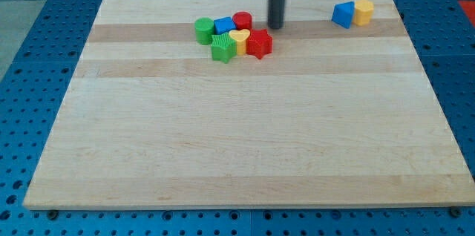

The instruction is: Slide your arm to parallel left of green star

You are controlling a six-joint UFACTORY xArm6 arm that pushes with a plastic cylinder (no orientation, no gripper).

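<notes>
The green star [223, 47] lies near the view's top, at the lower left of a tight cluster. Around it are a green cylinder [204, 30], a blue block [224, 25], a red cylinder [242, 21], a yellow heart [239, 39] and a red star [259, 44]. My tip [276, 27] is the lower end of a dark rod coming down from the view's top. It stands to the right of the cluster, just above and right of the red star, apart from the green star.
A blue block [342, 15] and a yellow block [363, 12] sit touching at the view's top right. The wooden board [245, 139] rests on a blue perforated table [30, 58].
</notes>
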